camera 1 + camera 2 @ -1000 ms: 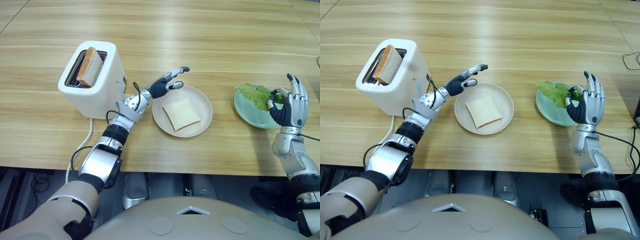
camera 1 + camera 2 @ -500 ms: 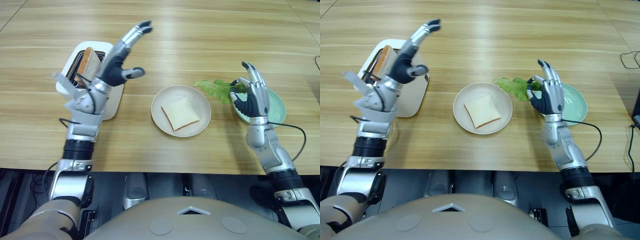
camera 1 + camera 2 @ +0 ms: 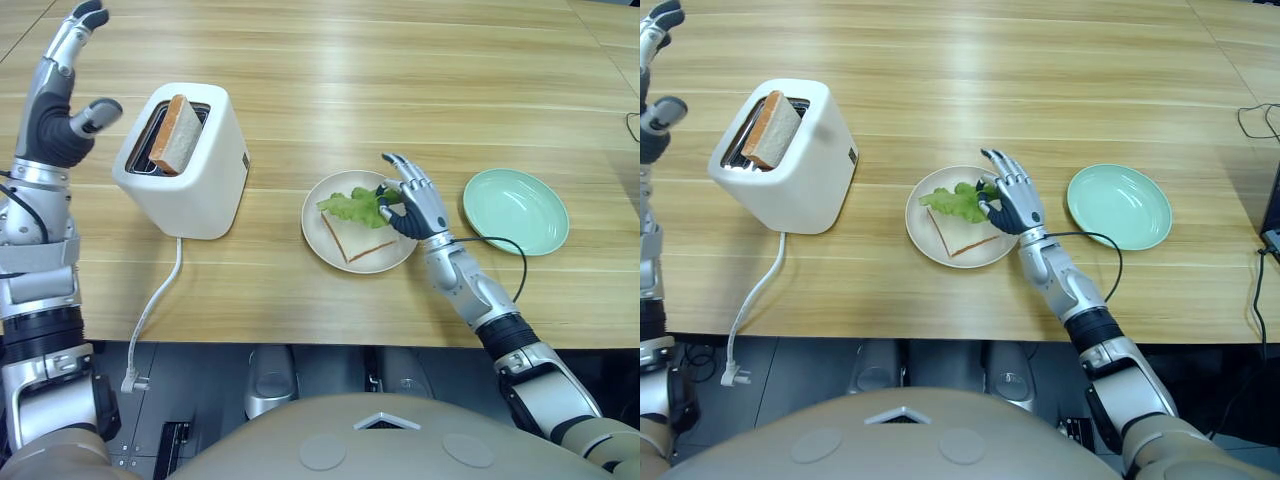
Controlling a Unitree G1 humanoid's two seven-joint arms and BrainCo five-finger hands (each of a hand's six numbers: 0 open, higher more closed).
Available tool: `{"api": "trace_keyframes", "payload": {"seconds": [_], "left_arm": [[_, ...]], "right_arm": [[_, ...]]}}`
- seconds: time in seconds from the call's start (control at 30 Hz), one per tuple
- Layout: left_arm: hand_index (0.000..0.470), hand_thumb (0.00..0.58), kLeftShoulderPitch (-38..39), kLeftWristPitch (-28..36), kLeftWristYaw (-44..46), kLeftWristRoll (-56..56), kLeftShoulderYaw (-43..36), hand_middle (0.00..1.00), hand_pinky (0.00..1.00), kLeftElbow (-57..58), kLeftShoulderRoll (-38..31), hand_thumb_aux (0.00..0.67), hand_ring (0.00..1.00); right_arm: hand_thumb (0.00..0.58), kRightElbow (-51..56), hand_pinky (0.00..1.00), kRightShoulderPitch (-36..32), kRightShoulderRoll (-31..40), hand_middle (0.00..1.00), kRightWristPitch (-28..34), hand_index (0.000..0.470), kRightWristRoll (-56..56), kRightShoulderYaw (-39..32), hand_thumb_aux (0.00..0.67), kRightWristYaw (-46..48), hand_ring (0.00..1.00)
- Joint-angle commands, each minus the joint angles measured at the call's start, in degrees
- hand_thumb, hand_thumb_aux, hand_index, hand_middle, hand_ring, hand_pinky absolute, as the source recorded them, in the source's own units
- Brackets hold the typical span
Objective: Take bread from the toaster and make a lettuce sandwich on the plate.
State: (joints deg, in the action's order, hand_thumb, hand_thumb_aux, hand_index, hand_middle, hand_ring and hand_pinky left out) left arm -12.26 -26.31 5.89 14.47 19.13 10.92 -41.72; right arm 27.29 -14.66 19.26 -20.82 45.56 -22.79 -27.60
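Now, item by item.

1. Lettuce leaf [image 3: 350, 206]: a second ago it was at the green plate [image 3: 515, 211]. It is now over the 12 o'clock half of the toast slice [image 3: 362, 240] on the beige plate [image 3: 312, 228]. I cannot tell whether it rests on the slice or hangs just above it.
2. Right hand [image 3: 412, 205]: it has crossed from the green plate to the 3 o'clock rim of the beige plate. Its fingers are pinched on the leaf's stem end and have not let go.
3. Green plate: at 3 o'clock of the beige plate, apart from it, and now bare.
4. Left hand [image 3: 58, 110]: it has swung away from the beige plate, past the toaster [image 3: 195, 180], and is now raised at 9 o'clock of it. Its fingers are spread and it holds nothing.
5. Second bread slice [image 3: 176, 135]: standing tilted in the toaster slot, untouched.

Judgement: the filling step is nearly done and only the release remains. The top slice must then come out of the toaster, and the left hand is the nearer one for that.

6. Surface [image 3: 400, 80]: pale wood planks. The toaster's white power cord [image 3: 160, 310] runs over its 6 o'clock edge, with the plug hanging loose.
7. Room: dark floor below that edge, with grey fittings too indistinct to name.
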Motion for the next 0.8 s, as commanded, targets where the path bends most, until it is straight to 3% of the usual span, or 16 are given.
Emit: {"api": "trace_keyframes", "payload": {"seconds": [0.03, 0.5, 0.53, 0.57, 0.6, 0.63, 0.8], "left_arm": [[0.0, 0.0, 1.0, 2.97, -1.96, 6.64, -3.95, 0.0, 0.0, 4.07, -0.83, 0.0, 0.0], [0.0, 0.0, -0.68, 7.3, -5.3, 16.3, -12.67, 0.0, 0.0, 10.77, -4.32, 0.0, 0.0], [0.0, 0.0, -0.81, 7.33, -5.16, 16.39, -13.2, 0.0, 0.0, 10.9, -4.34, 0.0, 0.0], [0.0, 0.0, -0.93, 7.26, -4.8, 16.28, -13.7, 0.0, 0.0, 11.09, -4.35, 0.0, 0.0], [0.0, 0.0, -1.0, 7.25, -4.52, 16.19, -14.12, 0.0, 0.0, 11.27, -4.36, 0.0, 0.0], [0.0, 0.0, -1.03, 7.44, -4.52, 16.26, -14.46, 0.0, 0.0, 11.39, -4.4, 0.0, 0.0], [0.0, 0.0, -0.86, 7.7, -4.4, 16.1, -16.13, 0.0, 0.0, 11.21, -4.25, 0.0, 0.0]], "right_arm": [[0.58, 3.37, 0.0, -0.69, -0.22, 0.0, -0.93, 0.46, 0.45, -1.4, 0.67, -0.51, 0.0], [0.58, 2.35, 0.0, 1.43, 1.15, 0.0, -2.36, 0.46, 1.05, -2.47, 0.67, -0.9, 0.0], [0.48, 2.0, 0.0, 1.62, 1.23, 0.0, -2.3, 0.269, 0.97, -2.34, 0.391, -1.0, 0.0], [0.313, 1.75, 0.0, 1.75, 1.27, 0.0, -2.22, 0.148, 0.91, -2.27, 0.215, -1.07, 0.0], [0.096, 1.39, 0.0, 1.91, 1.34, 0.0, -2.18, 0.04, 0.82, -2.17, 0.058, -1.02, 0.0], [0.0, 1.08, 0.0, 2.05, 1.37, 0.0, -2.31, 0.0, 0.64, -2.05, 0.0, -1.0, 0.0], [0.0, -0.41, 0.0, 2.47, 1.43, 0.0, -2.6, 0.0, 0.2, -1.73, 0.0, -0.67, 0.0]]}}
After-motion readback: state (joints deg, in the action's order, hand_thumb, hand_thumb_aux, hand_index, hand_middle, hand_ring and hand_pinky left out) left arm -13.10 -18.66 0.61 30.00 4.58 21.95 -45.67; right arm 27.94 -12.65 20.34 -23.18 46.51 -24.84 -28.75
